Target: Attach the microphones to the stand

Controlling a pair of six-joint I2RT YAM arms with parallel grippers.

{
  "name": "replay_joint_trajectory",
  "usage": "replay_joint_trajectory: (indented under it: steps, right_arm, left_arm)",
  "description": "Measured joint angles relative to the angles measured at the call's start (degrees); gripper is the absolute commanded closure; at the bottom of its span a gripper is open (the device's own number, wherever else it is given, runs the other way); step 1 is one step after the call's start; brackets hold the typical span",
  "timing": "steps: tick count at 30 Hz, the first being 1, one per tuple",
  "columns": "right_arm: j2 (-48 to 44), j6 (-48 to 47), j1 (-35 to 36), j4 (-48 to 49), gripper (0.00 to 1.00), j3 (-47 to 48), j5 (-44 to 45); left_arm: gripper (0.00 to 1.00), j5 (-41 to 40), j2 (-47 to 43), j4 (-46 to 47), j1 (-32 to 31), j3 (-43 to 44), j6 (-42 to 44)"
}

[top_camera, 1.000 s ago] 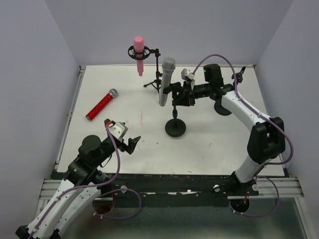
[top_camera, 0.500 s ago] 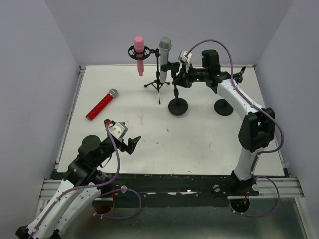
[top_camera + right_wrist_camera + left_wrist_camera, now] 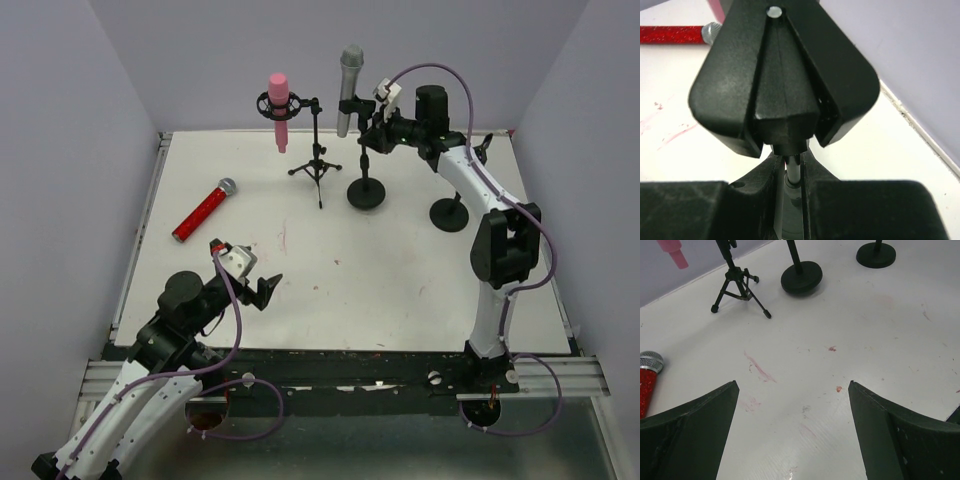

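The pink microphone (image 3: 278,105) hangs in the shock mount of the tripod stand (image 3: 316,166). The silver-grey microphone (image 3: 348,88) stands upright in the clip of a round-base stand (image 3: 367,192). My right gripper (image 3: 373,135) is shut on that stand's thin pole (image 3: 794,174), just under the black clip (image 3: 782,75). The red microphone (image 3: 203,210) lies flat on the table at the left; it also shows in the left wrist view (image 3: 647,385). My left gripper (image 3: 262,290) is open and empty over bare table near the front (image 3: 792,390).
A second round-base stand (image 3: 450,213) with no microphone stands at the back right. The white table (image 3: 400,280) ends in walls at the back and sides. The tripod's legs (image 3: 737,287) spread beside the round base (image 3: 801,277).
My right gripper has carried the round-base stand with the silver-grey microphone from mid-table toward the back, and the microphone has stayed upright. The left arm has not moved.
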Motion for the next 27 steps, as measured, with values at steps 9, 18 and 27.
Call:
replay_joint_trajectory:
  steps: [9, 18, 27]
  right_arm:
    - [6.62, 2.51, 0.04, 2.58, 0.93, 6.45, 3.15]
    - [8.0, 2.99, 0.04, 4.39, 0.88, 6.56, 3.48]
    - [5.38, 2.95, -0.57, 8.68, 0.78, 0.59, 1.36]
  left_arm:
    - [0.01, -0.02, 0.42, -0.02, 0.0, -0.02, 0.02]
    - [0.01, -0.02, 1.31, -0.04, 0.15, -0.02, 0.02]
    - [0.01, -0.02, 1.25, -0.04, 0.15, -0.02, 0.04]
